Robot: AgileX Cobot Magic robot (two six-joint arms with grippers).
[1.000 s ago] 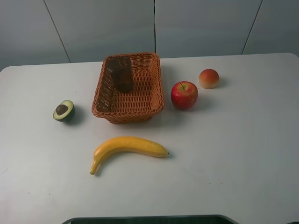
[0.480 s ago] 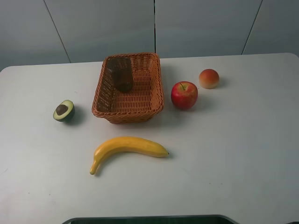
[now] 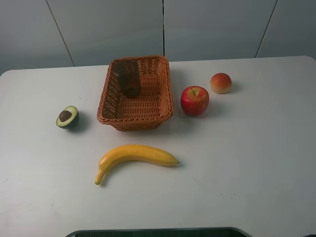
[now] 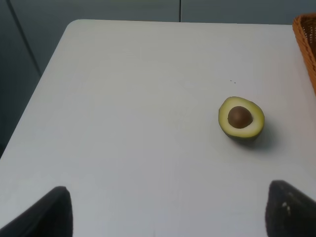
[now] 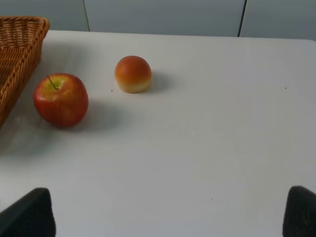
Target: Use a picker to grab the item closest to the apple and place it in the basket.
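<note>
Beside apple, peach-like bun nearest, so target; basket adjacent; both pincers wide, empty.

White table fills the lower frame, rounded corners at upper left and right. Grey panelled wall behind, dark vertical seams.

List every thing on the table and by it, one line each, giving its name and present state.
apple: upright, stem up, on table
bun: untouched, just beyond apple
basket: holds a dark cylindrical object
avocado half: cut face up, pit in
banana: lying flat
left claw: open, empty
right claw: open, empty
</note>
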